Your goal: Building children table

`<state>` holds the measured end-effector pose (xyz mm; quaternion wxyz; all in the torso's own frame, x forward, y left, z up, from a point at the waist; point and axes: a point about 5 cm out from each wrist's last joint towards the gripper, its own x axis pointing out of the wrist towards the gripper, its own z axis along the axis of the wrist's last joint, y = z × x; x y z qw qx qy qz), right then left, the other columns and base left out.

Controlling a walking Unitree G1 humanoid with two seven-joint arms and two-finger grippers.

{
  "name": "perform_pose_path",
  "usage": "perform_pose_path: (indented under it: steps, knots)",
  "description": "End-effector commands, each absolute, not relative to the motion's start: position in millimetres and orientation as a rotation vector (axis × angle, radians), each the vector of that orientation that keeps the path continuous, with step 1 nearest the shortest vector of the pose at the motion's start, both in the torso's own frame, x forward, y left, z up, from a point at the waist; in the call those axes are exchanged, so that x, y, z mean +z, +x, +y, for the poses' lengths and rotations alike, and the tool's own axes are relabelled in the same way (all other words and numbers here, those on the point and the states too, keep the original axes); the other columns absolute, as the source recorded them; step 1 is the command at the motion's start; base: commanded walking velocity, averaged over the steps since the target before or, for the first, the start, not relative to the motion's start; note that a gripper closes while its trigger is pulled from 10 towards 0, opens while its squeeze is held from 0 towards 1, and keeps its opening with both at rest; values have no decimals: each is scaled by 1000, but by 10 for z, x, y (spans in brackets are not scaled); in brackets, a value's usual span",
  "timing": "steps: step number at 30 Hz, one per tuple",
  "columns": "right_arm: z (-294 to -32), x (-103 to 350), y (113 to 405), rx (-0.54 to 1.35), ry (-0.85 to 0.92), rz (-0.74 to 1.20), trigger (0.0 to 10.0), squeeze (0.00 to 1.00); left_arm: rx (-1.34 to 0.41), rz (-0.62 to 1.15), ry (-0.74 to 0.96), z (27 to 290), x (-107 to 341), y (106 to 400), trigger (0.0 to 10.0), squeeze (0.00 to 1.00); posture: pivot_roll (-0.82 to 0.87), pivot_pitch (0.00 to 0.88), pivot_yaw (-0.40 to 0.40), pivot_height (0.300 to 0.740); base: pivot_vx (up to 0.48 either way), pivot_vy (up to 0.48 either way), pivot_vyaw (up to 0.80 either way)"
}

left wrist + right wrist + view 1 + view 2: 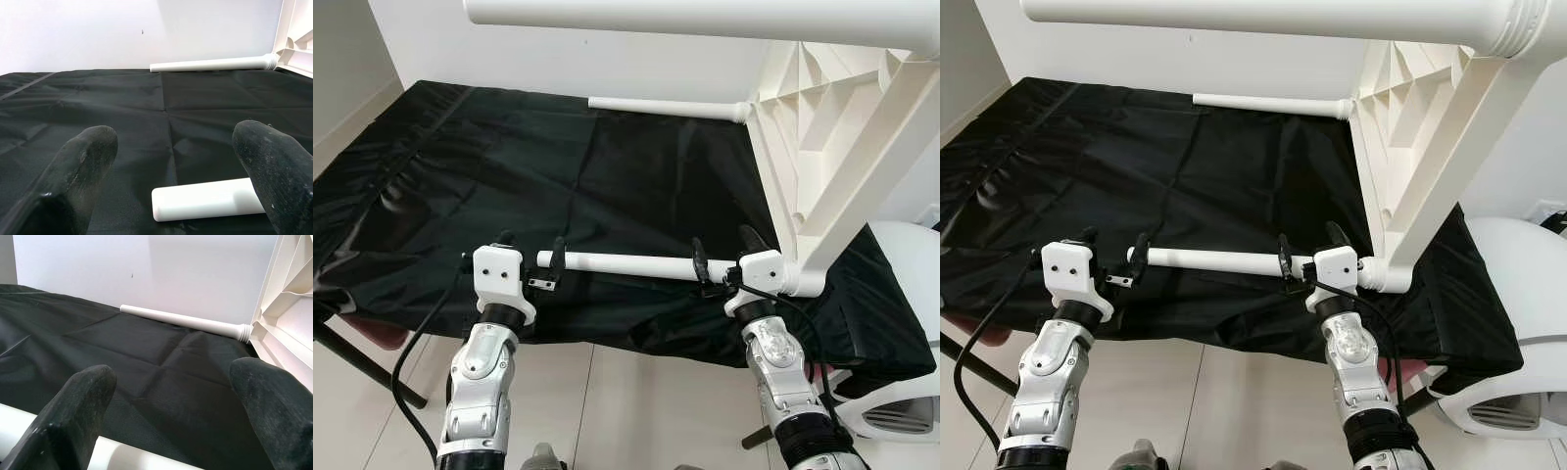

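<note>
Your left gripper point(530, 257) and right gripper point(724, 253) both sit spread, unclenched, above a smooth white round table leg point(622, 264). It lies on crinkled black cloth point(509, 176), one end at the ribbed white plastic tabletop point(822, 127) standing on edge.

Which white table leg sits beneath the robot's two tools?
The near leg, lying along the black cloth's front edge. The far leg lies by the wall; another is overhead.
</note>
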<state>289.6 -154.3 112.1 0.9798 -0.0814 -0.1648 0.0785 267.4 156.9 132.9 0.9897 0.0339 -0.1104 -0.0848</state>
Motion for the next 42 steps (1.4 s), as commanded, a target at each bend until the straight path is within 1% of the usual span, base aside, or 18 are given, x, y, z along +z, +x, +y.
perform_pose_path:
  steps: [1, 42]
  knots:
    - [-1556, 1150, 2902, 168, -178, -346, 10000, 0, -75, -232, 70, 1607, 1344, 2668, 10000, 0, 25, 0, -83, 740, 0, 0, 0]
    - [-1592, 1183, 2933, 180, -197, -353, 10000, 0, -57, -234, 72, 1596, 1339, 2671, 10000, 0, 26, 0, -92, 740, 0, 0, 0]
